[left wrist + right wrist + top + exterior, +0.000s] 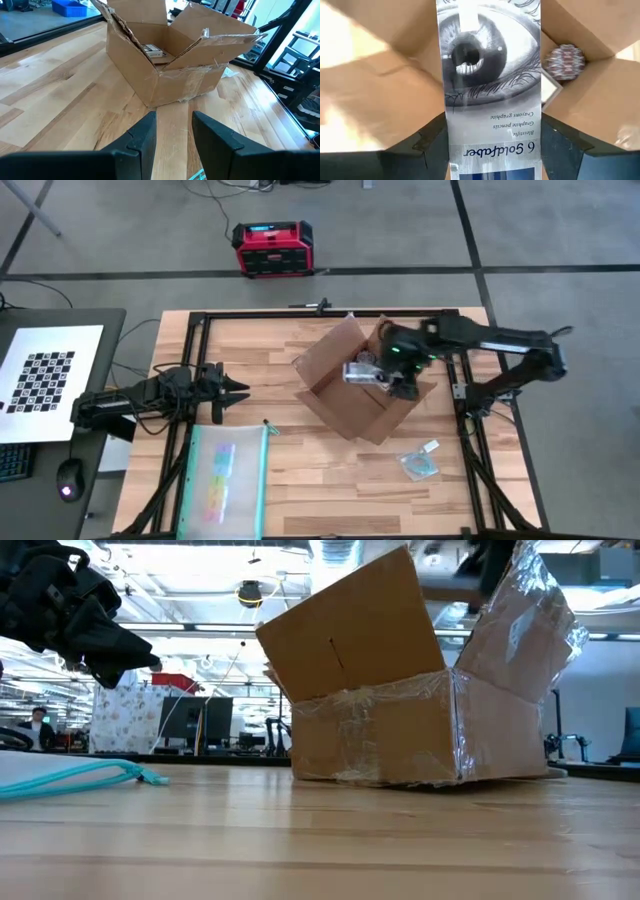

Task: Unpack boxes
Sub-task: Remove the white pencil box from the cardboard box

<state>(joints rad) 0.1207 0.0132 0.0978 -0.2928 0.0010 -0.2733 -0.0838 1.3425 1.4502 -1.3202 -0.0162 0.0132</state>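
1. From above, I see the cardboard box (352, 390) standing open on the bench (300, 490), right of the middle, flaps spread. My right gripper (397, 375) is over the box's open top with a flat pack (364, 373) in its fingers. My left gripper (232, 390) waits well apart, just beyond the end of a clear pouch (228, 480).
2. At bench height, the box (400, 730) sits flat, shiny tape crinkled across its front and one flap. I judge it light and fairly stiff, the tape slippery; a bare flap edge looks like the best hold.
3. From the left wrist, that arm's fingers (145, 137) stand partly apart with nothing between them, pointing at the box (170, 65). Something flat lies inside.
4. From the right wrist, the fingers (432, 142) are closed on a pack of graphite pencils (490, 75), gripping its long edges. It looks rigid, smooth and light. A small round thing (564, 61) lies in the box below.
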